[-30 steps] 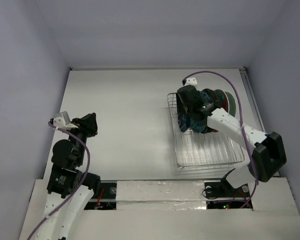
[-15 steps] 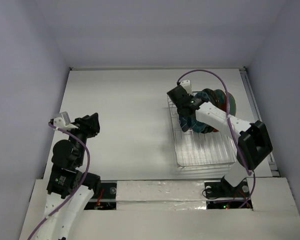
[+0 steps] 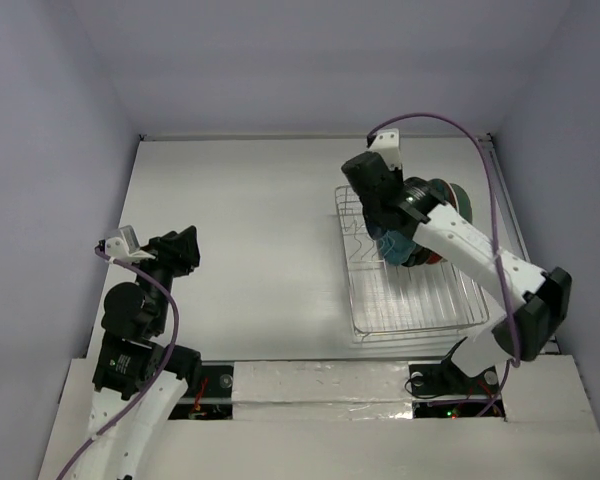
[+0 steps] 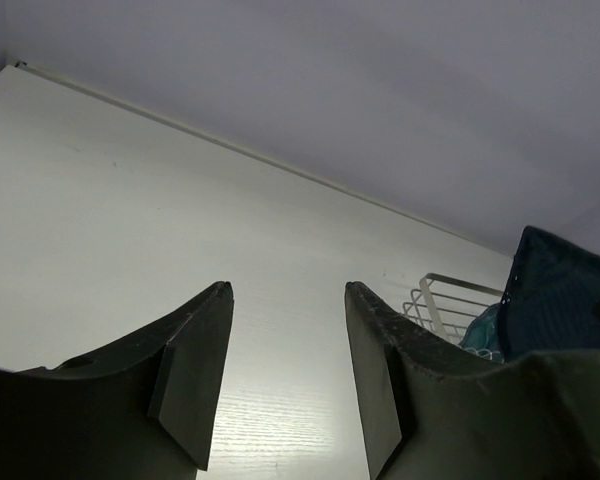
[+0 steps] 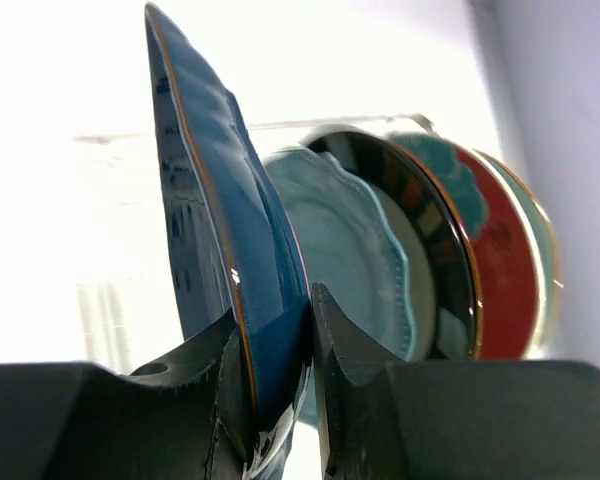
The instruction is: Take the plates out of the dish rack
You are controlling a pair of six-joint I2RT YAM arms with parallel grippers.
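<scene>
My right gripper is shut on the rim of a dark blue wavy-edged plate and holds it upright above the far left part of the silver wire dish rack. In the top view this gripper hides most of that plate. Behind it, standing in the rack, are a light teal wavy plate, a cream plate with a dark rim, and a plate with a red underside. My left gripper is open and empty over the left of the table, far from the rack; it also shows in the top view.
The left wrist view shows the rack's corner and the dark blue plate at the right. White walls close the table at the back and sides. The right arm's elbow hangs to the right of the rack.
My right gripper has risen and moved toward the far end of the rack with the dark blue plate in it. The arm has swung back to the right. The left arm has not moved.
</scene>
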